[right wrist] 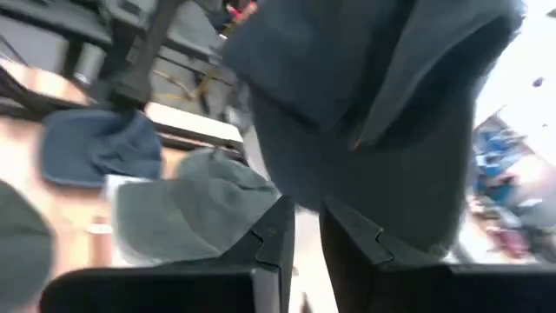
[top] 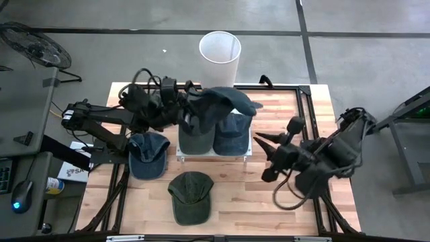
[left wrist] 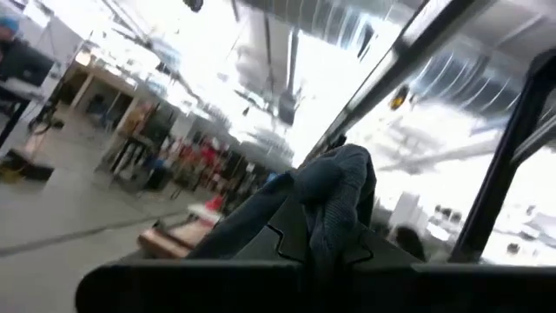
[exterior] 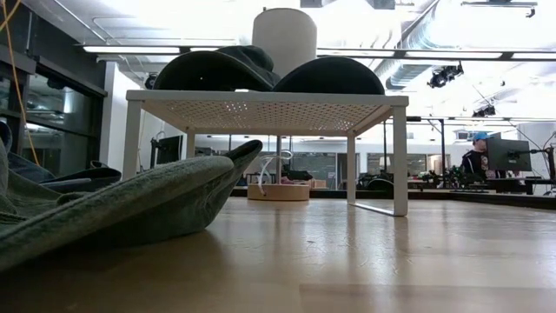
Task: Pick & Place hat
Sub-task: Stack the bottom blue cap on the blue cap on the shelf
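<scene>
Wooden table point(top: 235, 195) with hats, white rack point(top: 215, 156), concrete floor point(top: 134, 17) around

You were working in a robotics lab or open workshop hall: the wooden counter point(top: 269, 202) stood on a bare concrete floor point(top: 363, 60) marked with dark lines. Around you were a floor fan point(top: 33, 46) and a computer mouse point(top: 21, 196), while exposed ceiling ducts point(exterior: 434, 52), strip lights point(exterior: 113, 49) and a person at a monitor point(exterior: 508, 155) showed behind.
</scene>
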Controlling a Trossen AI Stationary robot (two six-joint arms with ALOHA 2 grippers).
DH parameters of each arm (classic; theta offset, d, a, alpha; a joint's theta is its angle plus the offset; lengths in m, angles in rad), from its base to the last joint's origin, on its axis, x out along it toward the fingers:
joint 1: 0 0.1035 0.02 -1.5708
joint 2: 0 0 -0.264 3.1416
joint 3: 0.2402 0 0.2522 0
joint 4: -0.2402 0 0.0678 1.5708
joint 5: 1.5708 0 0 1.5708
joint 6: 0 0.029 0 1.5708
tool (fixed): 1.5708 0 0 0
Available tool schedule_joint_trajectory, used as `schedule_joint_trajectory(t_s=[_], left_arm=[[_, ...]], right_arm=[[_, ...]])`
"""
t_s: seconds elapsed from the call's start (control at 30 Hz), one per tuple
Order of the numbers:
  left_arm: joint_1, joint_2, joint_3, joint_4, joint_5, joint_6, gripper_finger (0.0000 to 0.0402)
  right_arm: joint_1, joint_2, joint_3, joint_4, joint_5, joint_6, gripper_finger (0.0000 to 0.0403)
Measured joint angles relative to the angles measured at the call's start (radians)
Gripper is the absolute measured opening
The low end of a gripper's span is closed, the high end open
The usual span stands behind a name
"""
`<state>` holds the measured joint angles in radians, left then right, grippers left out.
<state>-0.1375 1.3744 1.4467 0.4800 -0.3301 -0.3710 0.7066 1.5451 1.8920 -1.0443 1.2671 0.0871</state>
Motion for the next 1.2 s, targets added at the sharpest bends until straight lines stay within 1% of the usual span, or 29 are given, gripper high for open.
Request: schedule_joint_trajectory(t_s=[0.07, 0.17, 0.23, 0.3, 0.4, 0.5, 0.63, 0.77, 0.83, 0.9, 1.0, 1.07, 1.13, 1.2], left_arm=[[0.000, 0.000, 0.000, 0.018, 0.001, 0.000, 0.0000], [0.000, 0.000, 0.000, 0.027, 0.024, 0.000, 0.0000], [0.000, 0.000, 0.000, 0.029, 0.059, 0.000, 0.0000], [0.000, 0.000, 0.000, 0.027, 0.120, 0.013, 0.0000], [0.000, -0.004, 0.000, 0.020, 0.214, 0.053, 0.0000], [0.000, -0.020, 0.000, -0.014, 0.299, 0.103, 0.0000], [0.000, -0.063, 0.000, -0.099, 0.420, 0.184, 0.0000], [0.000, -0.111, 0.000, -0.194, 0.582, 0.263, 0.0000], [0.000, -0.130, 0.000, -0.222, 0.689, 0.286, 0.0000], [0.000, -0.143, 0.000, -0.228, 0.811, 0.289, 0.0000], [0.000, -0.145, 0.000, -0.198, 0.997, 0.287, 0.0000], [-0.001, -0.143, 0.000, -0.184, 1.107, 0.264, 0.0000], [-0.010, -0.143, 0.000, -0.184, 1.175, 0.246, 0.0000], [-0.024, -0.140, 0.000, -0.181, 1.222, 0.243, 0.0000]], right_arm=[[-0.011, 0.002, -0.043, 0.030, 0.022, -0.036, 0.0045], [-0.037, 0.002, -0.103, 0.085, 0.025, -0.084, 0.0045], [-0.049, 0.002, -0.136, 0.136, 0.024, -0.079, 0.0049], [-0.065, 0.002, -0.164, 0.186, 0.017, -0.042, 0.0057], [-0.074, -0.001, -0.176, 0.191, -0.054, 0.051, 0.0074], [-0.074, -0.003, -0.159, 0.160, -0.134, 0.152, 0.0090], [-0.058, -0.028, -0.138, 0.115, -0.311, 0.270, 0.0109], [-0.043, -0.062, -0.134, 0.099, -0.544, 0.345, 0.0118], [-0.039, -0.076, -0.134, 0.098, -0.628, 0.379, 0.0119], [-0.038, -0.084, -0.134, 0.105, -0.667, 0.385, 0.0119], [-0.045, -0.084, -0.134, 0.144, -0.651, 0.352, 0.0119], [-0.066, -0.076, -0.134, 0.194, -0.663, 0.307, 0.0119], [-0.096, -0.069, -0.134, 0.259, -0.721, 0.269, 0.0119], [-0.128, -0.056, -0.134, 0.331, -0.797, 0.230, 0.0119]])
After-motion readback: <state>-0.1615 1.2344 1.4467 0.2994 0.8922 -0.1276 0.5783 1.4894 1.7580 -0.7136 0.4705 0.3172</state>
